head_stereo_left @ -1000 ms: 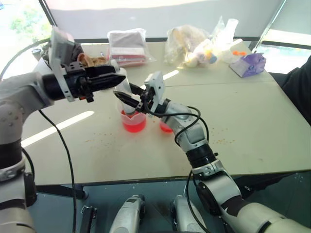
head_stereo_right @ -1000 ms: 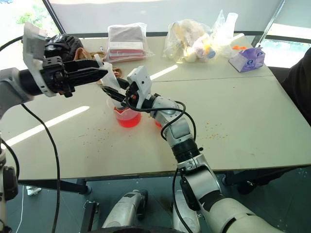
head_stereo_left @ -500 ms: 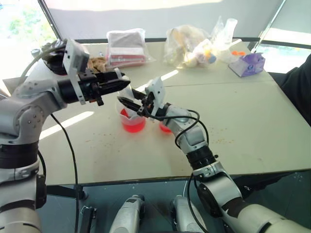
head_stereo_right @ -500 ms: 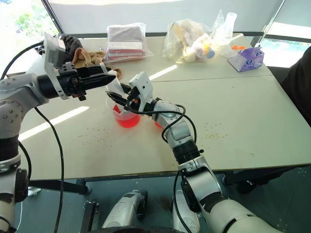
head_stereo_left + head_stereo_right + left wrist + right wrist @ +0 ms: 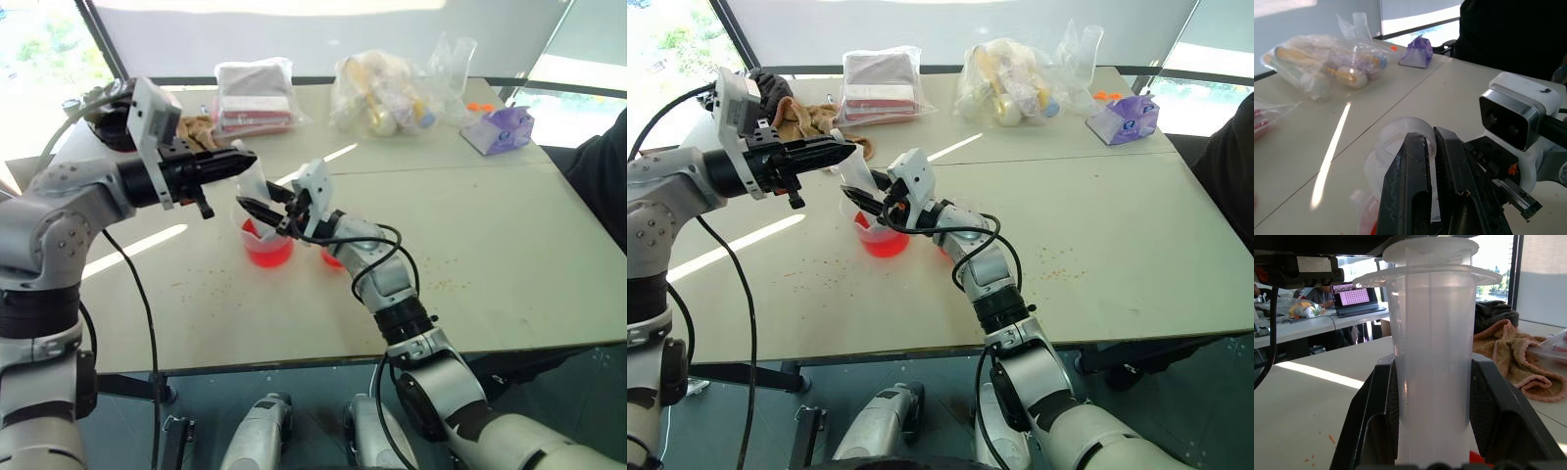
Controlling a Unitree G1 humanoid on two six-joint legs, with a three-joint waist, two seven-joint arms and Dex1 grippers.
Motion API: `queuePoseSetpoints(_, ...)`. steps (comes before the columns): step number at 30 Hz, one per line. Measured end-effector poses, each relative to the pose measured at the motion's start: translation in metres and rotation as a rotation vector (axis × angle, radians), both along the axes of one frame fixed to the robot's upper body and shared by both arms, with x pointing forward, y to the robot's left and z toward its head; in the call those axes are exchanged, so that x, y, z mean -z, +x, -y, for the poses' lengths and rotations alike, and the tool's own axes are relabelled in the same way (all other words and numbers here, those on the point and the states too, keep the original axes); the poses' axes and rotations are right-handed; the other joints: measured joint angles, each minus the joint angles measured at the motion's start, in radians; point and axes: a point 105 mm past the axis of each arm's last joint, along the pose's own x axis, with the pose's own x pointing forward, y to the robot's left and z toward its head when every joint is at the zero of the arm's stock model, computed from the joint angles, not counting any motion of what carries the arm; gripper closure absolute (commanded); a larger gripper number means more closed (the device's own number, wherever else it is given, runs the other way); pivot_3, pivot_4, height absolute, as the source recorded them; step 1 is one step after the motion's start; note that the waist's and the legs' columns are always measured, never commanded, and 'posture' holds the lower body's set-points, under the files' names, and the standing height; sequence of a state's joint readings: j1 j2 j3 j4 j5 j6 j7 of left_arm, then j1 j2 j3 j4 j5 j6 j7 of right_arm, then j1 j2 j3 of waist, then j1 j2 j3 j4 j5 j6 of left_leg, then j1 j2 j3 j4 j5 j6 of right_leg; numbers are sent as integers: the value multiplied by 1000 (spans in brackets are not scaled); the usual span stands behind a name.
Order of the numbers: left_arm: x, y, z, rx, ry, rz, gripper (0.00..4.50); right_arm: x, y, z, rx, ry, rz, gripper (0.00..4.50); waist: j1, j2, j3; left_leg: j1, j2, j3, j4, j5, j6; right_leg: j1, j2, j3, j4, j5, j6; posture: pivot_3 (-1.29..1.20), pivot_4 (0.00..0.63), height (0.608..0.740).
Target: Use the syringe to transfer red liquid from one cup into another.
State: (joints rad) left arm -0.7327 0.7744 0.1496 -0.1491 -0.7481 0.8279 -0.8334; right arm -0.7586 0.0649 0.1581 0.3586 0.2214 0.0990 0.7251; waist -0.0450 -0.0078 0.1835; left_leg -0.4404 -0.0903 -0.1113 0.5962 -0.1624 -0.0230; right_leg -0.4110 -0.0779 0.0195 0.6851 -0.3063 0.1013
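The syringe [image 5: 254,186] stands tilted, its lower end down in the wide spouted cup [image 5: 267,247], which holds red liquid [image 5: 268,257]. My right gripper [image 5: 258,208] is shut around the clear barrel [image 5: 1432,357], a black finger [image 5: 1374,421] on each side. My left gripper [image 5: 243,163] comes in level from the left and is shut on the plunger top [image 5: 1400,139]; its fingers [image 5: 1413,166] pinch the white plunger. The smaller cup [image 5: 333,258], with a little red in it, stands just right of the beaker, partly hidden behind my right arm.
A crumpled towel [image 5: 808,117], a flat bagged packet [image 5: 255,93] and a plastic bag of items [image 5: 387,93] lie along the table's far side. A purple box [image 5: 502,129] sits at the far right beside a person's dark sleeve [image 5: 602,176]. Orange specks dot the table [image 5: 509,245].
My left gripper's fingers have closed on the top of the plunger. The right gripper kept its hold on the barrel and both arms came down a little.
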Motion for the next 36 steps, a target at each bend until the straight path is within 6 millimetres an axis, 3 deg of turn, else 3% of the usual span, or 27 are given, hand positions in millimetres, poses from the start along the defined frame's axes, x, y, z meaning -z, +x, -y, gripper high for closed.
queuePoseSetpoints(9, -11, 5, 6, -1, -27, -11, 4478, -6, 1, 5, 10, 37, 4, 3182, -1, 0, 0, 0, 0, 0, 0, 0, 0, 0, 0, 0, 0, 0, 0, 0, 150, 736)
queuePoseSetpoints(36, -19, 3, 10, 12, -31, -6, 4478, -1, -2, 7, 9, 51, -23, 3182, 0, 0, 0, 0, 0, 0, 0, 0, 0, 0, 0, 0, 0, 0, 0, 0, 150, 736)
